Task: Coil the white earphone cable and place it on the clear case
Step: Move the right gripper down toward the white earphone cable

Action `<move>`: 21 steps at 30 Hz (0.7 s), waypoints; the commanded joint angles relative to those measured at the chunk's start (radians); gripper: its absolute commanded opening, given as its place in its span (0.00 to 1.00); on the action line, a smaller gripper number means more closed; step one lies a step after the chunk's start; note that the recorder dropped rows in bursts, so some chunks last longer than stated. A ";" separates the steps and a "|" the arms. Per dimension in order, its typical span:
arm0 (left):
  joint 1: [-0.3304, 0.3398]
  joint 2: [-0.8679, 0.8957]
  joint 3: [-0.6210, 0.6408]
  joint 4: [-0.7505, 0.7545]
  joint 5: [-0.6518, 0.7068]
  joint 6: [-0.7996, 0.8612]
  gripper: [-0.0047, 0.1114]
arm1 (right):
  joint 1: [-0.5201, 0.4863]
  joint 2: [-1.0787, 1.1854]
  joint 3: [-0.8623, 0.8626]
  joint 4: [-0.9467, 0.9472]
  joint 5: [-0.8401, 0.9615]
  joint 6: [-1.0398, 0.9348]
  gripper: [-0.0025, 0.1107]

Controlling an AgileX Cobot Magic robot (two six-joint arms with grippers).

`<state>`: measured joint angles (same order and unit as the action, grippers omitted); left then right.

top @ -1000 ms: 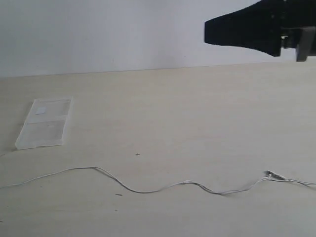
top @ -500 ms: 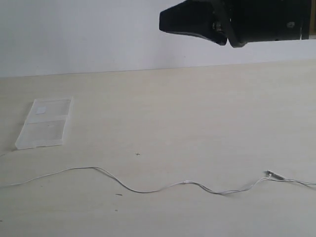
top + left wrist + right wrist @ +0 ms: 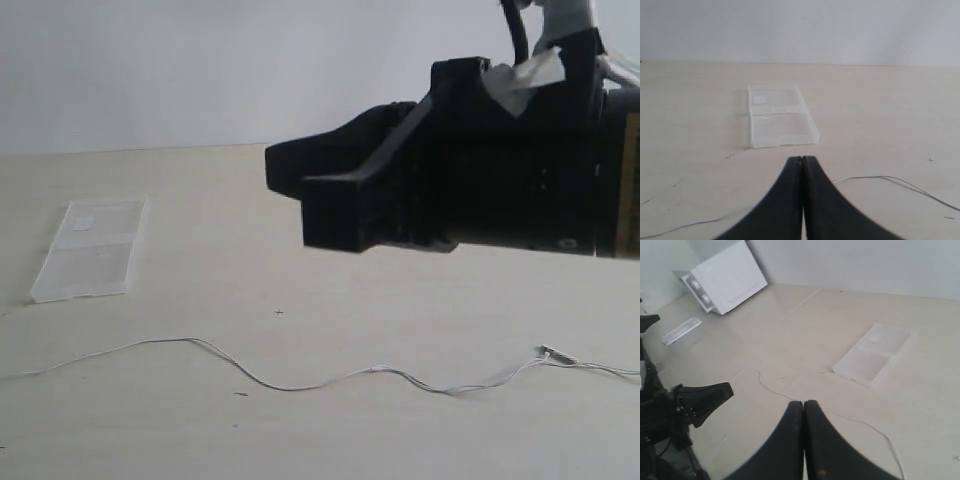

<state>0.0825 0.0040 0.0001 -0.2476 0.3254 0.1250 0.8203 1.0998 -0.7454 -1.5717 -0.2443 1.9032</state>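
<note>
Both the left fingers (image 3: 785,200) and the right fingers (image 3: 790,440) are clenched on nothing; unless opened, the cable (image 3: 300,386) beneath them may be pushed aside, not pinched.

Lab-like test setup: pale table (image 3: 200,430), blank white wall (image 3: 150,70), white box (image 3: 727,277).

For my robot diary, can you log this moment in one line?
thin white earphone cable uncoiled | flat clear plastic case bare | left end effector shut, empty | right end effector shut, empty
</note>
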 commanded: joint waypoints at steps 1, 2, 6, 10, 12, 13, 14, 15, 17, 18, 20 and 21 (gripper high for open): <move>-0.001 -0.004 0.000 0.001 -0.001 -0.003 0.04 | 0.029 0.008 0.011 0.049 0.011 0.018 0.02; -0.001 -0.004 0.000 0.001 -0.001 -0.003 0.04 | 0.029 0.008 0.011 0.004 0.018 0.104 0.02; -0.001 -0.004 0.000 0.001 -0.001 -0.003 0.04 | 0.052 0.008 0.011 -0.079 0.150 0.223 0.02; -0.001 -0.004 0.000 0.001 -0.001 -0.003 0.04 | 0.111 0.006 0.011 -0.116 0.334 0.218 0.02; -0.001 -0.004 0.000 0.001 -0.001 -0.003 0.04 | 0.135 0.006 0.011 -0.094 0.423 0.160 0.02; -0.001 -0.004 0.000 0.001 -0.001 -0.003 0.04 | 0.148 0.006 0.011 -0.087 0.454 0.119 0.02; -0.001 -0.004 0.000 0.001 -0.001 -0.003 0.04 | 0.164 0.006 0.011 -0.087 0.483 0.085 0.02; -0.001 -0.004 0.000 0.001 -0.001 -0.003 0.04 | 0.176 0.006 0.011 -0.087 0.512 0.035 0.02; -0.001 -0.004 0.000 0.001 -0.001 -0.003 0.04 | 0.209 0.008 0.011 -0.014 0.586 -0.195 0.02; -0.001 -0.004 0.000 0.001 -0.001 -0.003 0.04 | 0.222 0.008 0.011 0.057 0.627 -0.321 0.02; -0.001 -0.004 0.000 0.001 -0.001 -0.003 0.04 | 0.256 0.017 0.008 0.211 0.717 -0.640 0.02; -0.001 -0.004 0.000 0.001 -0.001 -0.003 0.04 | 0.268 0.023 0.001 0.310 0.754 -0.816 0.02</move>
<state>0.0825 0.0040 0.0001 -0.2476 0.3254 0.1250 1.0604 1.1101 -0.7411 -1.4599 0.3870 1.4870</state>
